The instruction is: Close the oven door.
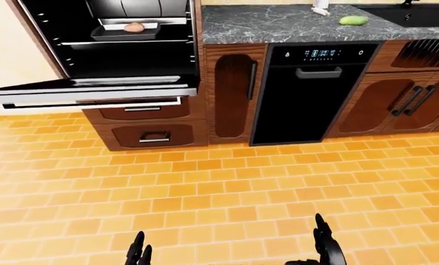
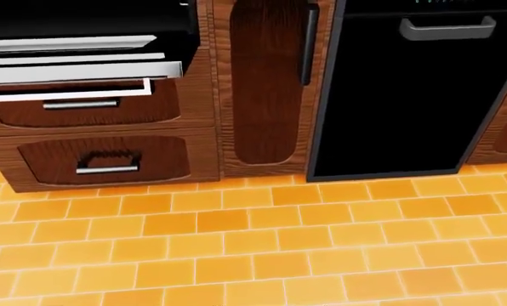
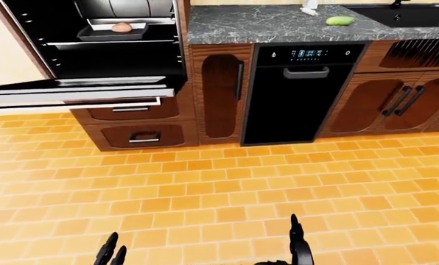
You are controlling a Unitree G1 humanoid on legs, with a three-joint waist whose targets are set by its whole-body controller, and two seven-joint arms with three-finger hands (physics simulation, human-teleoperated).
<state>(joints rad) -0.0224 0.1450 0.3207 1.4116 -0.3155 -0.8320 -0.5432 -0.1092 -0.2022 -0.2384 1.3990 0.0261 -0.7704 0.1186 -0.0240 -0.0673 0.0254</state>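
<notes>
Left hand (image 1: 139, 253) low, fingers up, spread | right hand (image 1: 327, 245) same | oven door (image 1: 87, 91) hanging open, well apart

Only the fingertips of both black three-finger hands show at the bottom edge of the eye views, well below the open black oven door (image 1: 87, 91). The left hand (image 1: 138, 254) and the right hand (image 1: 326, 248) point their fingers upward, spread, holding nothing.

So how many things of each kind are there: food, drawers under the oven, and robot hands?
Food: 2, a tan lump on the tray in the oven and a green one on the counter
Drawers under the oven: 2, upper and lower
Hands: 2, left hand and right hand
Total: 6
</notes>
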